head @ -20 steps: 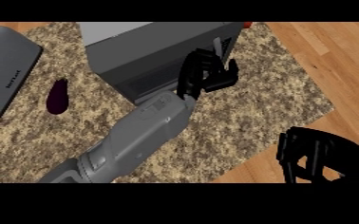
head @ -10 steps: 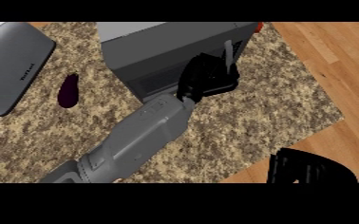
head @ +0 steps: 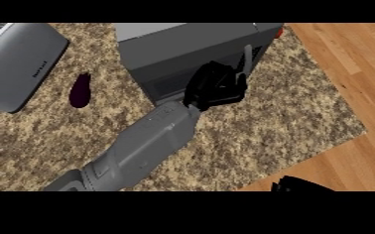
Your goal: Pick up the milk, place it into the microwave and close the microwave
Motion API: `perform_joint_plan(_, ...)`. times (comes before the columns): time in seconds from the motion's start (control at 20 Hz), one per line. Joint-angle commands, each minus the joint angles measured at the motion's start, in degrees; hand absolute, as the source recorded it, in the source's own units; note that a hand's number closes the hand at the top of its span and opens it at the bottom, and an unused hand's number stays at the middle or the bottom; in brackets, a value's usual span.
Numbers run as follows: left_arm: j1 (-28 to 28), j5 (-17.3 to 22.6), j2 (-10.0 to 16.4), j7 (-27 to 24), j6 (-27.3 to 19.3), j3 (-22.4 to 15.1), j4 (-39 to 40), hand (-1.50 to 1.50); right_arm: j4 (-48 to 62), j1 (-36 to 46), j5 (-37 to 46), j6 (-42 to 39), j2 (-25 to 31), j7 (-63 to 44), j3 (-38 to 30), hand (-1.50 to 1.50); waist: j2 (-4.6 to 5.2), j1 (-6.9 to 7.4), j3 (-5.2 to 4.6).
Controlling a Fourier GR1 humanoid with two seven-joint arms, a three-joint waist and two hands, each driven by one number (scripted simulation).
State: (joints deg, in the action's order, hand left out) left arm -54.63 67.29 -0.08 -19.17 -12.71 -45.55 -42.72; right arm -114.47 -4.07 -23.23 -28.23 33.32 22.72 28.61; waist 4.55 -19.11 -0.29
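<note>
The grey microwave (head: 183,44) stands at the back middle of the speckled counter (head: 293,109). Its thin handle (head: 247,59) sticks up at the front right. My left hand (head: 216,84) lies against the microwave's dark front just left of the handle, fingers relaxed and holding nothing. The milk is not visible. A small red bit (head: 279,32) shows at the microwave's back right corner. Only a sliver of my right hand (head: 296,184) appears at the lower edge, over the wooden floor.
A dark purple eggplant (head: 79,90) lies on the counter left of the microwave. A flat grey appliance (head: 26,64) sits at the far left edge. The counter ends at the right, with wooden floor (head: 337,69) beyond.
My left hand stays at the microwave's front while the microwave and handle shift slightly right and down in view. My right hand has sunk almost out of the lower edge.
</note>
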Motion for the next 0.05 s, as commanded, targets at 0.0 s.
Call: perform_joint_plan(0.0, 4.24, 2.94, 1.18, -1.74, 0.59, 4.13, 7.76, 1.5, -2.81, -2.19, 2.47, 2.64, -1.05, -0.83, 1.66, 1.5, 0.36, 1.4, -0.23)
